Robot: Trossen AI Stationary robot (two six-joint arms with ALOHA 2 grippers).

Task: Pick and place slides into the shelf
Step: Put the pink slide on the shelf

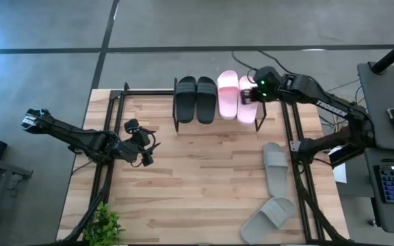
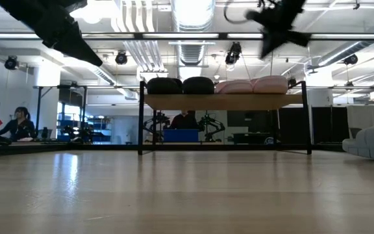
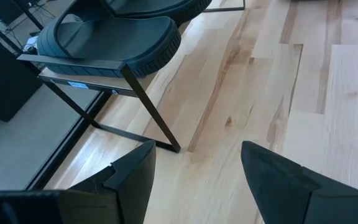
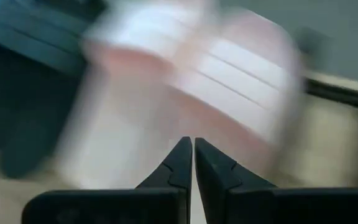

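The shelf [image 2: 223, 102] stands at the table's far edge. On its wooden board rest two black slides [image 1: 195, 99] and two pale pink slides [image 1: 228, 93], side by side. Two grey slides [image 1: 276, 168] [image 1: 269, 217] lie flat on the table at the right. My right gripper [image 1: 246, 97] hangs shut in the air above the right pink slide [image 2: 270, 84], and the low view shows it clear of the slide. My left gripper [image 3: 197, 155] waits open over the table's left part, pointing toward the shelf's left leg [image 3: 151, 115], with nothing between its fingers.
A small green plant [image 1: 104, 225] stands at the table's near left corner. Dark metal frame rails [image 1: 296, 147] run along the table's left and right sides. Bare wood lies in the middle of the table, in front of the shelf.
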